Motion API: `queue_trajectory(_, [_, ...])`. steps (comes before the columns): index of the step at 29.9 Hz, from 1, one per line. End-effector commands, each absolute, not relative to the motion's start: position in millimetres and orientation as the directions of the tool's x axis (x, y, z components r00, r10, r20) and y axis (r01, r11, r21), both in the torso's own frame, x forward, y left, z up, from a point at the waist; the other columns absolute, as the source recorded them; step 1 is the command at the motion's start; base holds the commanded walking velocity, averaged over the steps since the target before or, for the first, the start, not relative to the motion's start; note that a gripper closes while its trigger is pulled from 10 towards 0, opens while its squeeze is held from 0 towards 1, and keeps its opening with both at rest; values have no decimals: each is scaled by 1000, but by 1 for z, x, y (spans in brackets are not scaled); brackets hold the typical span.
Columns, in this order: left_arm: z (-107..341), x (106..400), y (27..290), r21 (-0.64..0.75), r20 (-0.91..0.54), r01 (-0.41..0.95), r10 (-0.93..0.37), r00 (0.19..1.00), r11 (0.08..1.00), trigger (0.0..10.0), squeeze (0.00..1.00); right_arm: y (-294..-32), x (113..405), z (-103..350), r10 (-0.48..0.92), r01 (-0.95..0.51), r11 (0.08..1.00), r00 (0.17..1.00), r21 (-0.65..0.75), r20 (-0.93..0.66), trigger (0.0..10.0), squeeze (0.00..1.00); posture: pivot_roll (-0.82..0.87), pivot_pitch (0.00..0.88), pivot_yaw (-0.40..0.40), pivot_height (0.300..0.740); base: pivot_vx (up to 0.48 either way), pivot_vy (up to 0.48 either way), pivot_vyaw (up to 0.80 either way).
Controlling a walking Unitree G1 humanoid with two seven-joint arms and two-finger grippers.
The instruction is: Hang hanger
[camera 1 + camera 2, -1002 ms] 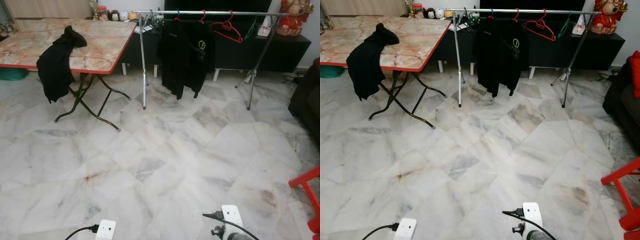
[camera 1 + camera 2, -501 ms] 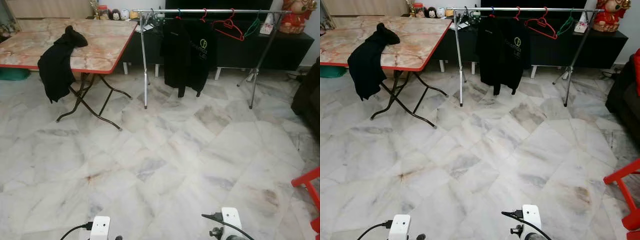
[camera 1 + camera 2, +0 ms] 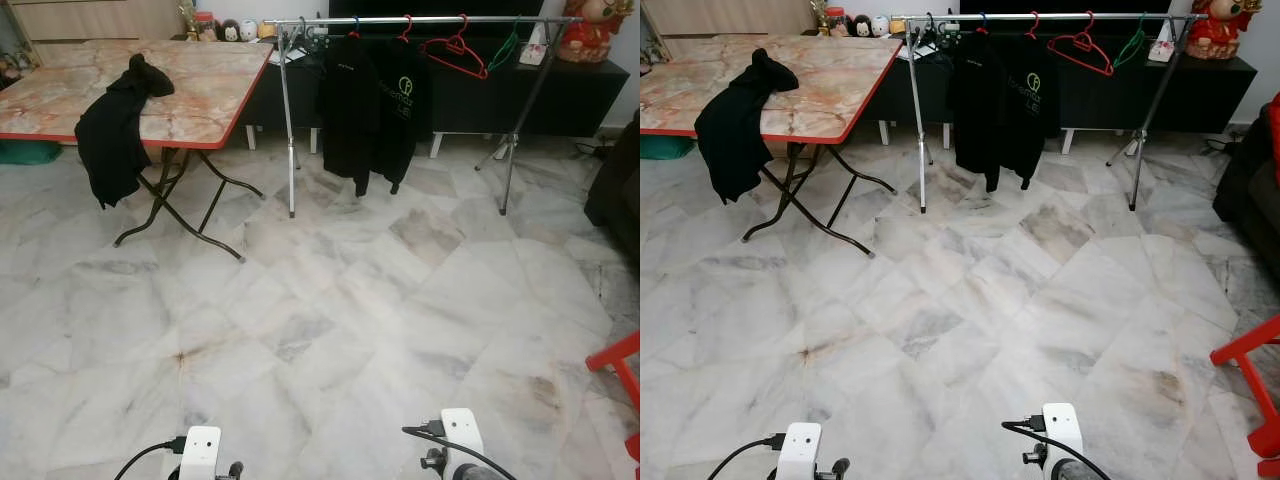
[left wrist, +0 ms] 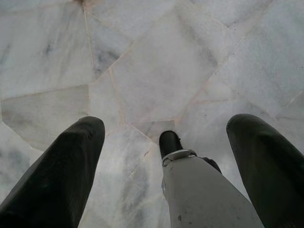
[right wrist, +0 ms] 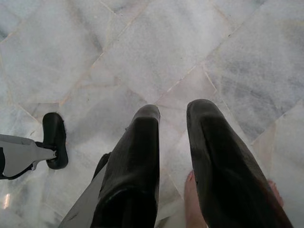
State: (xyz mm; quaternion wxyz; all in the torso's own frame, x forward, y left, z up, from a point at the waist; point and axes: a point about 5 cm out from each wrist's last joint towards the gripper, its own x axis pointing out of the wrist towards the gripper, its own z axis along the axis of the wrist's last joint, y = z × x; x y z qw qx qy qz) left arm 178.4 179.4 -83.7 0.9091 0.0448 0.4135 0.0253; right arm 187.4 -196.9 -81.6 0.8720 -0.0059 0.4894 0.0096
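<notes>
A: Hanger check, left to right. Black garment (image 3: 113, 135) draped off the table (image 3: 205, 95) edge, upper left. Rack (image 3: 420, 21) along the top centre to right, holding black clothes (image 3: 372, 105), a red hanger (image 3: 455, 52) and a green hanger (image 3: 505, 50).

B: Handling?

A: Likely light, stiff, slick plastic; grip the shoulder bar, keep the hook free.

B: Grippers?

A: Left gripper (image 4: 164, 156) fingers spread wide, empty, over the floor (image 3: 330, 320). Right gripper (image 5: 173, 156) fingers narrowly parted, empty.
</notes>
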Motion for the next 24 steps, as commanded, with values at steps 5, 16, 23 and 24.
queue_trajectory(5, [-86,176,177,61,-768,-38,71,636,997,10000,0,-196,193,-79,21,-5,1000,544,21,-839,10000,0,-53,0,-19,740,0,0,0])
queue_trajectory(16, [-83,179,175,59,-741,5,41,670,998,10000,0,-197,192,-79,26,2,999,555,33,-831,10000,0,-61,0,-19,740,0,0,0])
queue_trajectory(23, [-82,181,177,39,-728,1,28,685,999,10000,0,-194,192,-79,24,20,999,557,43,-830,10000,0,-55,0,-17,740,0,0,0])
queue_trajectory(24, [-82,181,177,42,-730,2,29,683,999,10000,0,-194,193,-79,25,20,999,558,44,-829,10000,0,-55,0,-17,740,0,0,0])
